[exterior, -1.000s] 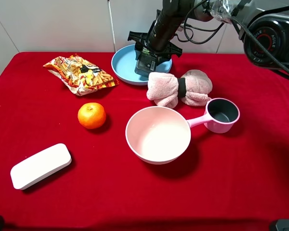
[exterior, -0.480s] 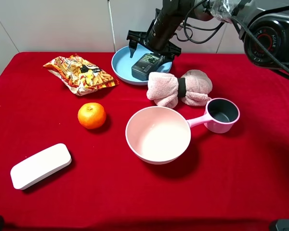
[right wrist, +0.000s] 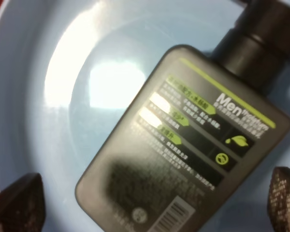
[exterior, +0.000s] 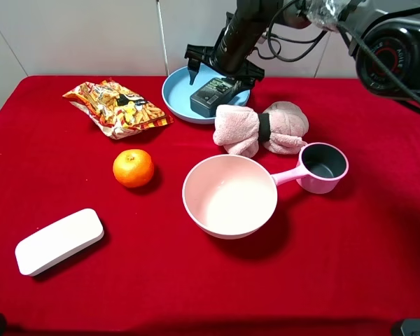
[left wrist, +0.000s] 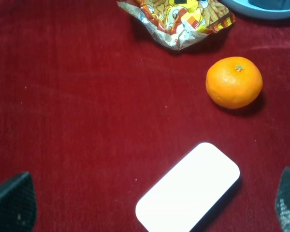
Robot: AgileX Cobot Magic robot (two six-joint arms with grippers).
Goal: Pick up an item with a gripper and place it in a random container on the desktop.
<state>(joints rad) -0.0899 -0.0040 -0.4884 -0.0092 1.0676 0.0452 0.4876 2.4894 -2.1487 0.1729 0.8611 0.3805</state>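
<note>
Right wrist view shows the bottle [right wrist: 183, 145] lying flat, label up, inside the light-blue plate [right wrist: 48, 72]. The right pincer [exterior: 222, 68] hangs above it with fingers apart, gripping nothing. The left pincer [left wrist: 150, 205] is likewise spread, empty, over the red table [left wrist: 87, 96].

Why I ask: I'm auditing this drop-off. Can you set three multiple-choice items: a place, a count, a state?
1. The flat dark grey bottle with black cap lies: A on a shelf; B in the shallow round light-blue plate; C on the floor.
2. Pink vessels out: A one; B four; C two.
3. The right pincer is: A open; B shut on the bottle; C unseen.
B, it lies on its blue inside; C, round pink bowl and pink handled cup; A, fingers apart above the bottle.
</note>
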